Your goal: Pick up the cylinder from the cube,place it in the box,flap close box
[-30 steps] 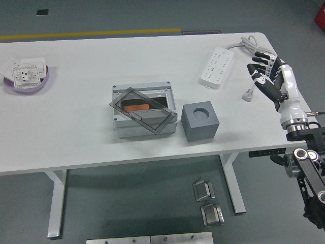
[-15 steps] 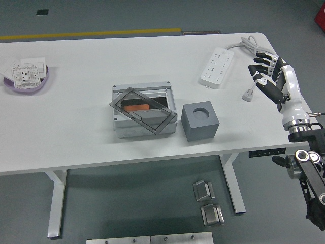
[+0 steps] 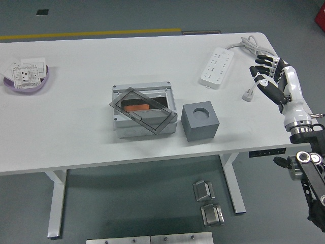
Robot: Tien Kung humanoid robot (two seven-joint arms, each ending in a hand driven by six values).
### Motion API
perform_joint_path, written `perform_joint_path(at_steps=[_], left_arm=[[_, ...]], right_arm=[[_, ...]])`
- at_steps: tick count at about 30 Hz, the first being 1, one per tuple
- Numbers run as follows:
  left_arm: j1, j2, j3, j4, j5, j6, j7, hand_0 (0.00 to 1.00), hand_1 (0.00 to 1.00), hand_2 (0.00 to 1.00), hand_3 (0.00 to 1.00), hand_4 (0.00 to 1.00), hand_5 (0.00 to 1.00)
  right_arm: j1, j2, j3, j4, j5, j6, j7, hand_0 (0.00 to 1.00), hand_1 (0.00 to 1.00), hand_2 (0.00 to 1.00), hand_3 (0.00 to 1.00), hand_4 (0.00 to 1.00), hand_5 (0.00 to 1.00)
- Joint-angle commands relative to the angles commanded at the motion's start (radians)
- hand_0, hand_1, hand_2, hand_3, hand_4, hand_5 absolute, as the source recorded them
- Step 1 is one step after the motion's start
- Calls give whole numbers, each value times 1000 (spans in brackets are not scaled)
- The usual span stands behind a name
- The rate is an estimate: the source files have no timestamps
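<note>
One robot hand shows, the right hand [image 3: 268,76], fingers spread and empty over the table's [image 3: 76,132] right edge. The grey box [image 3: 144,110] lies well to its left, its smoky lid [image 3: 142,111] skewed across the opening, past the hollow cube [image 3: 200,120]. Something orange [image 3: 136,107] under the lid is probably the cylinder.
</note>
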Motion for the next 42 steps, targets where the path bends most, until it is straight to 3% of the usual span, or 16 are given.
perform_joint_path(at_steps=[25, 26, 31, 32, 42], left_arm=[[-2, -9, 18, 0, -13, 0, -7, 633, 640, 641, 696, 669, 297], [-1, -9, 18, 0, -14, 0, -7, 633, 640, 641, 696, 669, 297], [-1, -11, 16, 0, -11, 0, -7, 633, 640, 641, 696, 669, 297], [-1, -11, 16, 0, -11, 0, -7, 633, 640, 642, 696, 669, 298], [11, -16, 3, 0, 3, -1, -1, 633, 640, 642, 696, 669, 298]], right_arm=[[-17, -8, -9, 19, -14, -5, -7, 699, 671, 702, 684, 756, 363], [-17, -9, -9, 18, -15, -6, -8, 643, 651, 701, 684, 754, 360], [-17, -7, -4, 7, -17, -6, -4, 643, 651, 701, 684, 754, 360], [-18, -5, -3, 3, -17, -4, -2, 521, 630, 701, 684, 753, 356], [-1, 8, -47, -90, 188, 78, 101, 488, 624, 701, 684, 752, 353]])
